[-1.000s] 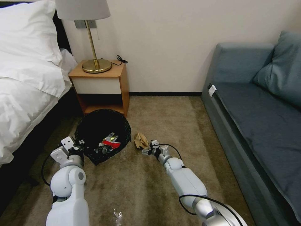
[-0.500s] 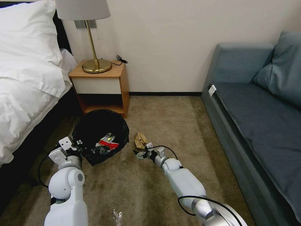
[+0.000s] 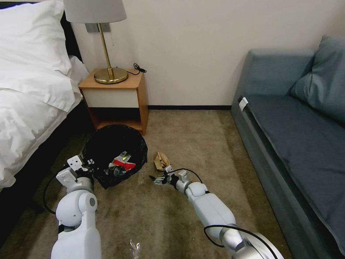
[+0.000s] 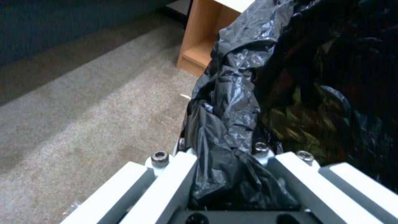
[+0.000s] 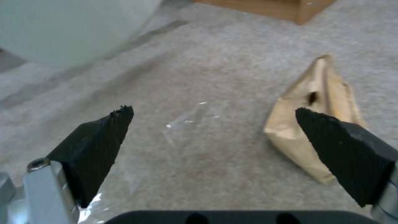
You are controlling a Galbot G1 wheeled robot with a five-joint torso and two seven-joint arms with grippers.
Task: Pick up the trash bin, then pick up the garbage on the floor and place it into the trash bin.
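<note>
Left gripper [image 4: 226,174] clamped on bag-lined rim of trash bin [image 3: 107,147], near-left side; bin held up off carpet [image 3: 187,136] in front of nightstand [image 3: 116,97]. Red-and-white carton [image 3: 124,164] and shiny wrapper [image 3: 124,156] lie inside bin. Right gripper [image 3: 154,178] low over carpet, fingers spread wide, nothing held. Tan paper wad [image 3: 161,160] just beyond it; clear plastic wrapper [image 5: 188,119] on carpet between fingers.

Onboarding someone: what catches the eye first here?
The trash bin, gripped at its bag-covered rim by the left hand, is held up before the nightstand with litter inside. Beside it the open right hand hovers low over the carpet near the tan paper wad.
</note>
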